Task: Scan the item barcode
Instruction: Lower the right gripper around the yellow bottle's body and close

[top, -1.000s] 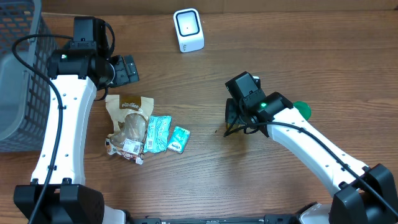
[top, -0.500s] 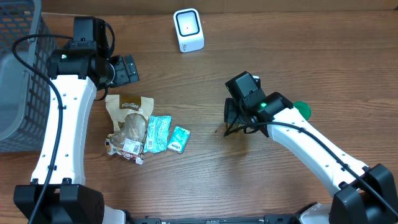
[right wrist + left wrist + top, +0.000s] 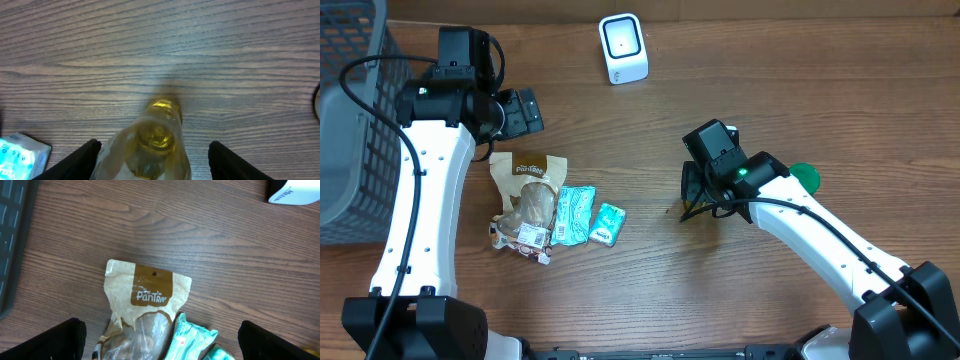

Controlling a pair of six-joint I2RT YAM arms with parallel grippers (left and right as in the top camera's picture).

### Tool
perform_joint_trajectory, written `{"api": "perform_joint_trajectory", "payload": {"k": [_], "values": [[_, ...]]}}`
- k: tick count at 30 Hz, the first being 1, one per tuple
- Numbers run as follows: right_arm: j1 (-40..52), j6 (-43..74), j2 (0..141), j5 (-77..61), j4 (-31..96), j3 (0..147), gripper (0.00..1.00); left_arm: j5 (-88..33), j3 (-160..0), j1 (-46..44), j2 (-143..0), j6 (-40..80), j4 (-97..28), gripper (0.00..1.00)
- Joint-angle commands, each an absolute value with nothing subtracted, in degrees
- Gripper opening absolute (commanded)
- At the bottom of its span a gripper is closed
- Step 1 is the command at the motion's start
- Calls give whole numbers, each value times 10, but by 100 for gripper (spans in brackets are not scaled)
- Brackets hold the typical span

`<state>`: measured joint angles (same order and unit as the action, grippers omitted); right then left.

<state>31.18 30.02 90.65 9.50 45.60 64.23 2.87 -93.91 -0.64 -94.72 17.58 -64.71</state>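
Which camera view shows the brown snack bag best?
The left wrist view: the brown snack bag sits mid-frame, its label readable. Overhead shows more of the bag, but small. The right wrist view misses it.

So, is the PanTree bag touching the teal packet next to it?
Touching. The left wrist view shows the teal packet overlapping the lower right edge of the PanTree bag, with no gap showing between them.

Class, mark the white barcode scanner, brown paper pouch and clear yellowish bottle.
white barcode scanner (image 3: pixel 622 42), overhead, front face.
brown paper pouch (image 3: pixel 151 291), left wrist, printed label.
clear yellowish bottle (image 3: pixel 156 146), right wrist, body.
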Motion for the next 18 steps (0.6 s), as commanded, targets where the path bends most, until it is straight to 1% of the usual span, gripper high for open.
{"api": "perform_joint_trajectory", "payload": {"k": [1,6,10,12,18], "values": [[314,302,906,107,454,647,66,34,-947,-5,-944,167,-645,100],[314,302,906,104,455,654,65,34,-947,-5,-944,167,-645,100],[314,302,906,105,462,653,57,34,-947,-5,-944,167,-645,100],[314,302,906,105,466,653,56,34,-947,-5,-944,167,-645,100],[314,302,906,105,467,653,46,34,-947,-5,-944,167,-645,100]]}}
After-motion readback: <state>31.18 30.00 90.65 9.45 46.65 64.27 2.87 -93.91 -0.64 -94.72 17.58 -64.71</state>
